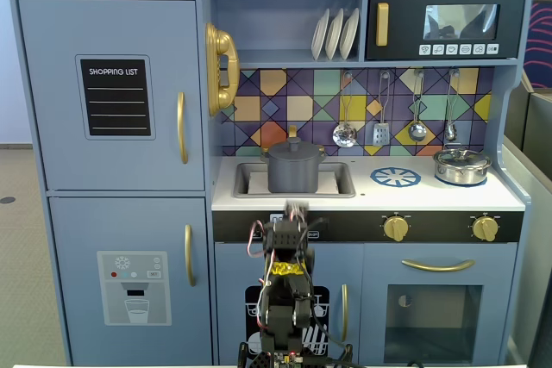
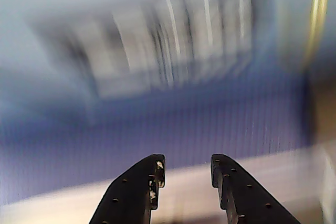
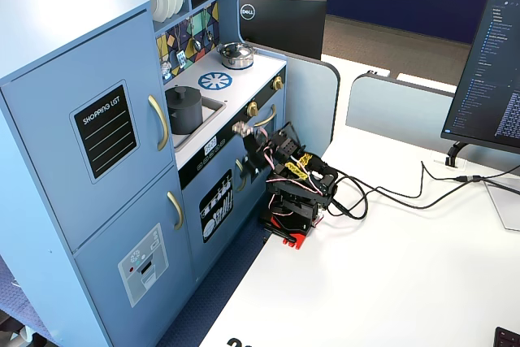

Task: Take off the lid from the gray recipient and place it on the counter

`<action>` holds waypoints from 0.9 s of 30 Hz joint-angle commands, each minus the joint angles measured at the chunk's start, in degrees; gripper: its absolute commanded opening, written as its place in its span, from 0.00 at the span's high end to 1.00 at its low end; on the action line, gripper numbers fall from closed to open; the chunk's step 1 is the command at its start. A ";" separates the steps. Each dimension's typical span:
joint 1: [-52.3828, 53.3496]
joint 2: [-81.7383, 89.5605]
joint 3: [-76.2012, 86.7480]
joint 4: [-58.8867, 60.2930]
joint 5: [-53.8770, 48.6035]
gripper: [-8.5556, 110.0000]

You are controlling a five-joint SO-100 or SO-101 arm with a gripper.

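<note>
The gray recipient [image 1: 293, 175] stands in the recessed sink at the left of the white counter [image 1: 414, 199]. The dark gray lid [image 1: 293, 147] with its knob sits on top of it. Both also show in the other fixed view, pot [image 3: 185, 113] and lid [image 3: 182, 91]. My gripper [image 1: 297, 210] is raised in front of the kitchen's black control strip, just below the counter edge and short of the pot. In the wrist view my gripper [image 2: 186, 165] is open and empty. That view is motion-blurred and shows the blue cabinet front, the floor and the white table edge; pot and lid are out of it.
A shiny silver pot [image 1: 461, 166] stands at the right of the counter, and a blue-and-white burner disc [image 1: 396, 177] lies between the pots. Utensils [image 1: 381, 131] hang above. The arm's base [image 3: 292, 205] sits on the white table with cables trailing right, and a monitor [image 3: 491, 71] stands to the right.
</note>
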 commanded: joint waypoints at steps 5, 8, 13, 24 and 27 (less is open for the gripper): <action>3.69 -10.63 -23.82 -26.19 -0.09 0.86; 3.87 -10.28 -23.47 -36.56 -2.81 0.83; 4.13 -11.34 -24.96 -39.99 -3.69 0.78; 3.43 -19.60 -24.61 -54.84 -3.43 0.74; 3.16 -22.15 -24.43 -58.01 -3.69 0.73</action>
